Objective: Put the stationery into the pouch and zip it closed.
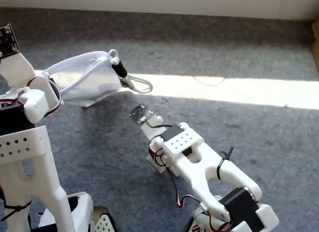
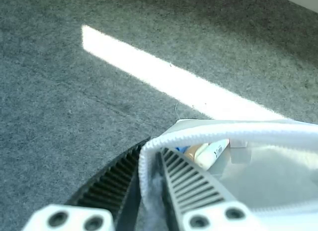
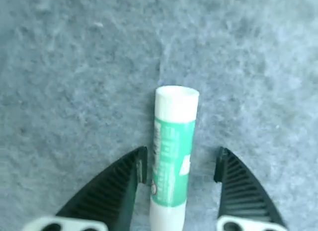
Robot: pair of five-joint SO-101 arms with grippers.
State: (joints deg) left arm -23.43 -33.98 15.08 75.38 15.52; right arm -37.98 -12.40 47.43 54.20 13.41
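Over on the left, the left gripper (image 2: 153,154) is pinching the zippered rim of the white pouch (image 1: 87,85), its two ribbed fingers (image 2: 191,186) pressed together on the fabric. The pouch's mouth is gaping open. Inside, a white tube (image 2: 213,152) is lying against something orange and blue that I can't quite make out. A black piece of the wrist strap is poking out at the end of the pouch away from that gripper, and the strap's white loop (image 1: 141,84) is lying just beside it in the sunlit strip (image 1: 239,91). Further right, the right gripper (image 3: 182,154) is hanging low over the grey carpet (image 1: 259,132) with its fingers spread. A green-and-white glue stick (image 3: 175,126) is lying on the carpet between them.
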